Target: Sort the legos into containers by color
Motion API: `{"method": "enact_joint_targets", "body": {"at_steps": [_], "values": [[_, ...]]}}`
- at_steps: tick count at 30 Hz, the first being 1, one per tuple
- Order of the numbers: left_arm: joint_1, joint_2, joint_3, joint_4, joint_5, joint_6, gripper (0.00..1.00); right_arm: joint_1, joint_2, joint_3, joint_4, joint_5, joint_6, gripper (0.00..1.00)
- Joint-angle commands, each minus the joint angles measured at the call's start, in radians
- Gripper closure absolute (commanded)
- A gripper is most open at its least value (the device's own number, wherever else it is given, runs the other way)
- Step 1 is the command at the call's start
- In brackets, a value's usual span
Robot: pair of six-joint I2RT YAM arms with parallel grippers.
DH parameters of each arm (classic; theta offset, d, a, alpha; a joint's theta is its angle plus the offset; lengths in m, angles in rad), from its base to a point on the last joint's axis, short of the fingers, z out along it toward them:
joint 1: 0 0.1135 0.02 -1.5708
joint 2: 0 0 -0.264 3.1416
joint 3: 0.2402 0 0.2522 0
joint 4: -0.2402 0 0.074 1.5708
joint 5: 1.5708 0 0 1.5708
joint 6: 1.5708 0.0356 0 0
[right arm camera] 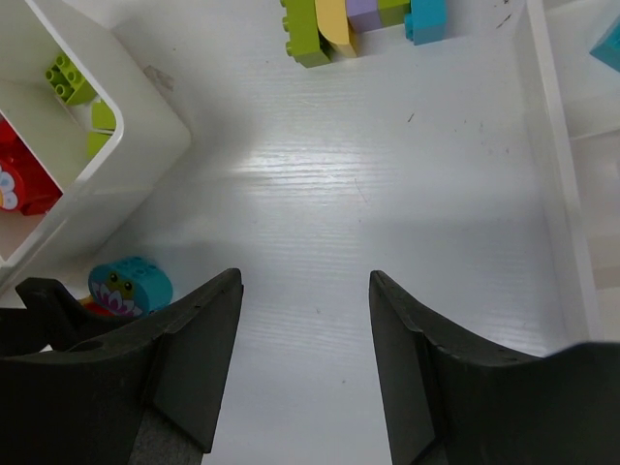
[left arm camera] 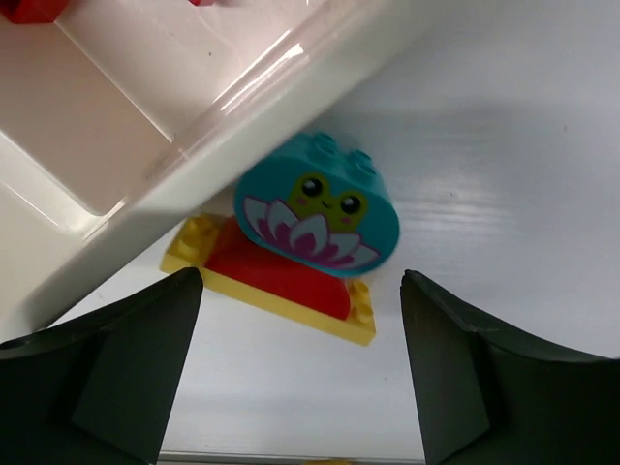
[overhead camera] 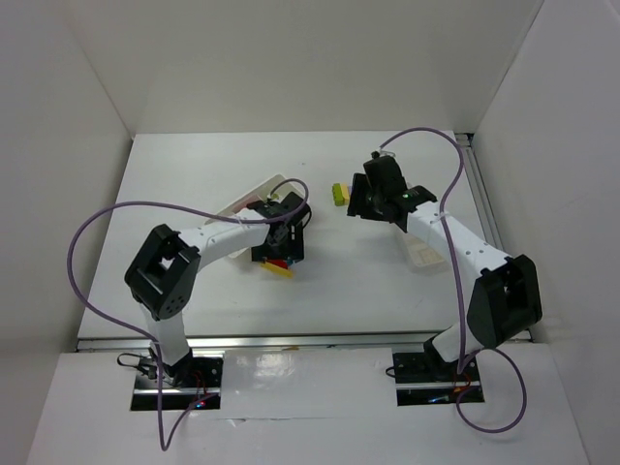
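A cyan frog-face lego [left arm camera: 317, 208] stands on a red piece [left arm camera: 281, 281] and a yellow plate [left arm camera: 360, 325], hard against the wide white container [left arm camera: 145, 126]. My left gripper [left arm camera: 300, 283] is open just short of this stack, nothing between its fingers. The stack shows yellow and red [overhead camera: 280, 267] in the top view. My right gripper [right arm camera: 305, 278] hangs open over bare table. Ahead of it lies a row of lime [right arm camera: 304, 31], yellow [right arm camera: 335, 23], purple [right arm camera: 362, 10] and cyan [right arm camera: 426, 19] legos. The wide container [right arm camera: 145, 116] holds lime legos [right arm camera: 68, 77] and a red one [right arm camera: 24, 179].
The narrow white container [right arm camera: 552, 145] lies along the right, with a cyan piece [right arm camera: 610, 44] inside; in the top view it sits under my right arm [overhead camera: 424, 257]. White walls enclose the table on three sides. Purple cables loop from both arms.
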Motion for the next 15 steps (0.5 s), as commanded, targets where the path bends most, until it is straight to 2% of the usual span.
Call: {"method": "enact_joint_targets", "body": {"at_steps": [1, 6, 8, 15], "values": [[0.040, 0.018, 0.022, 0.039, -0.037, 0.085, 0.07, -0.004, 0.013, -0.001, 0.018, 0.001, -0.010, 0.37], [0.087, 0.075, 0.057, 0.070, 0.121, 0.235, 0.07, -0.004, 0.022, -0.001, 0.018, 0.001, -0.001, 0.37], [0.097, 0.093, 0.066, 0.079, 0.150, 0.264, 0.10, -0.004, 0.022, -0.001, 0.018, 0.001, -0.001, 0.37], [0.034, 0.113, 0.079, 0.067, 0.120, 0.298, 0.08, -0.004, 0.051, 0.008, 0.018, -0.008, -0.001, 0.37]]}}
